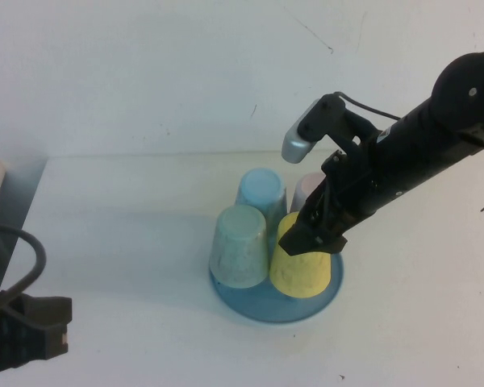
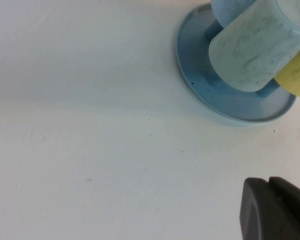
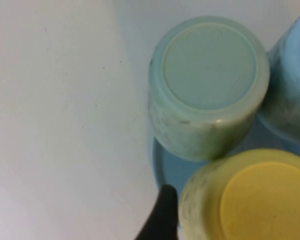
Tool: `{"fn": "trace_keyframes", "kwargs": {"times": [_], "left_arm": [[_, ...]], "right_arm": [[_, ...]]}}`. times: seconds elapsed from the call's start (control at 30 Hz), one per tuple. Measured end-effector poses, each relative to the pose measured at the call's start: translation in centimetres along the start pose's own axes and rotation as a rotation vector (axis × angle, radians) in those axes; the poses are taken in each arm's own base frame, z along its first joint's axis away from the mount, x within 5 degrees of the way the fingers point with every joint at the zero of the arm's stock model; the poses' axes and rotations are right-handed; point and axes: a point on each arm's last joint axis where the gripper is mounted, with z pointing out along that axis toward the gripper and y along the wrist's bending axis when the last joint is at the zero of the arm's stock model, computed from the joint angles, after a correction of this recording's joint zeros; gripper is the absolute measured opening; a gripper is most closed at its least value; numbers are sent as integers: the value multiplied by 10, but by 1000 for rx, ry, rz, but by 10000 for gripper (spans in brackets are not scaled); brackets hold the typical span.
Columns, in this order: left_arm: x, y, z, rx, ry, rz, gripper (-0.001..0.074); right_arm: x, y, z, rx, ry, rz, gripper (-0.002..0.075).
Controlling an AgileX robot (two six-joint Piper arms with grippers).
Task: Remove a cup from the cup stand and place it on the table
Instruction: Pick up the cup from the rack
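**Right gripper at the yellow cup on the stand**

White and plain, the surface [image 1: 121, 218] carries the cup stand [image 1: 323, 302], a round blue dish near the middle of the high view. Four cups sit upside down on it: the pale-yellow cup [image 1: 302, 270] at the near right, a pale green cup [image 1: 240, 246] just beside it on the left, a light blue cup [image 1: 260, 193] behind them, and a pink cup [image 1: 306, 189] at the back right, mostly hidden by the arm.

Reaching in from the right, the right gripper [image 1: 310, 240] is down over the top of the yellow cup, touching or nearly so; its wrist view shows one dark finger [image 3: 162, 215] beside the cup's wall, and the fingers are spread.

Low at the near left corner, the left gripper [image 1: 28, 330] sits well apart from the stand. Its fingers are shut, with nothing between them.
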Motion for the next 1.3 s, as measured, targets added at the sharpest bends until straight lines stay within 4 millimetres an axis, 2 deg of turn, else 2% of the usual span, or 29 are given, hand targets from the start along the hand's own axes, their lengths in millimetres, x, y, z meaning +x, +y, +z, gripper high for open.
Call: {"fn": "trace_keyframes", "kwargs": {"times": [0.27, 0.4, 0.57, 0.83, 1.03, 1.3], "left_arm": [[0, 0, 0, 2, -3, -3, -3], [0, 0, 0, 1, -5, -3, -3], [-1, 0, 0, 2, -6, -4, -3], [-1, -3, 0, 32, -15, -34, -3], [-5, -11, -1, 128, -53, -70, -3], [-16, -27, -6, 321, -154, -163, -3]], "right_arm": [[11, -4, 21, -58, 72, 1, 692], [10, -6, 22, -43, 61, 2, 677], [9, -7, 22, -30, 46, 2, 582], [7, -7, 21, -31, 44, 0, 582], [-7, -3, 7, -84, 44, -12, 582], [-47, 8, -36, -147, 19, -2, 582]]}}
